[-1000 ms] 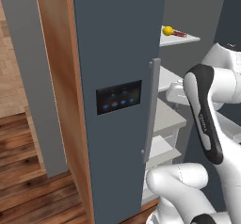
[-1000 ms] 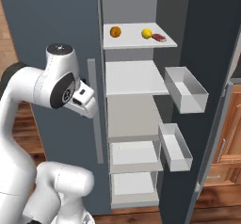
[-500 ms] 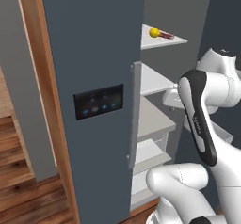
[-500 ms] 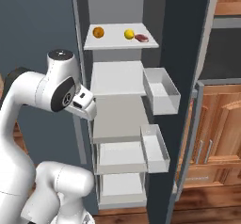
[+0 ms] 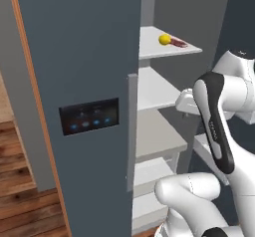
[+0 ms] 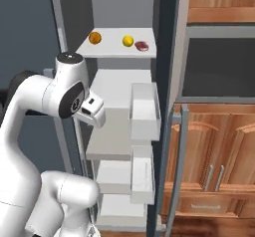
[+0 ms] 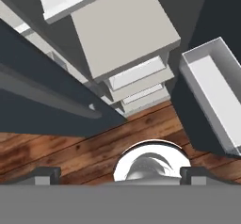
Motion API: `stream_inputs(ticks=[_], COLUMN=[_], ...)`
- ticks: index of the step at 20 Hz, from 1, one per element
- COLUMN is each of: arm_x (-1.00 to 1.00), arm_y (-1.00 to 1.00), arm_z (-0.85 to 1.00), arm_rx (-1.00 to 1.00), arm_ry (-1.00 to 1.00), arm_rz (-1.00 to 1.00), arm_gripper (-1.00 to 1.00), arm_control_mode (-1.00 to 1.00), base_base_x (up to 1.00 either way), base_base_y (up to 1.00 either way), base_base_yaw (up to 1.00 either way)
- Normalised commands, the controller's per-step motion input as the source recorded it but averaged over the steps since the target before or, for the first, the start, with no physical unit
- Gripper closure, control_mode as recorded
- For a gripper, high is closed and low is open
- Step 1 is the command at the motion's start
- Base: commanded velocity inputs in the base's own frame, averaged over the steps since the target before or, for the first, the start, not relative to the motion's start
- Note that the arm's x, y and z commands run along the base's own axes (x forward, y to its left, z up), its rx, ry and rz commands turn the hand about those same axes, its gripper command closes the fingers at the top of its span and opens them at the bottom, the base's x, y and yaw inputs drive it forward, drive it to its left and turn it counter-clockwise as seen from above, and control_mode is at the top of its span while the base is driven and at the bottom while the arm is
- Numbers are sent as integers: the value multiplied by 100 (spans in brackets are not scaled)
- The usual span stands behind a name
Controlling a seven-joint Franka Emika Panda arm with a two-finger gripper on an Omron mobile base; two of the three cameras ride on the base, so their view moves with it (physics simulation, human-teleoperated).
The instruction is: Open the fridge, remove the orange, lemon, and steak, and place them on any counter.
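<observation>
The fridge point(image 6: 164, 81) stands with its right door swung open, white shelves and door bins exposed in the right base view. On the top shelf point(image 6: 117, 49) sit 3 items in a row: the orange point(image 6: 94, 37) at the left, the lemon point(image 6: 128, 41) in the middle and the steak point(image 6: 142, 46) just beside the lemon at the right. From the left base view the lemon point(image 5: 164, 40) and steak point(image 5: 179, 43) show on the same shelf, past the closed left door with its blue-lit control panel point(image 5: 89, 116) and long grey handle point(image 5: 132, 131). The white arm point(image 6: 45, 96) is bent in front of the open compartment, well below the top shelf. In the hand view the gripper point(image 7: 120, 175) points down toward the wooden floor point(image 7: 70, 148), its jaws spread wide and holding nothing, with a door bin point(image 7: 212, 96) at the right. Brown wooden cabinets point(image 6: 214, 146) stand beyond the open door.
</observation>
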Motion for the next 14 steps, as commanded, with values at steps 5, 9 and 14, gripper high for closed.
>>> stream_inputs(ticks=[5,9,14], arm_x=[0,0,0], arm_y=[0,0,0], arm_z=[0,0,2], arm_rx=[0,0,-1], arm_ry=[0,0,-3], arm_rz=[0,0,1], arm_gripper=[-100,-100,-100], arm_control_mode=[100,100,-100], base_base_x=[66,79,30], base_base_y=[8,0,0], base_base_yaw=[25,16,8])
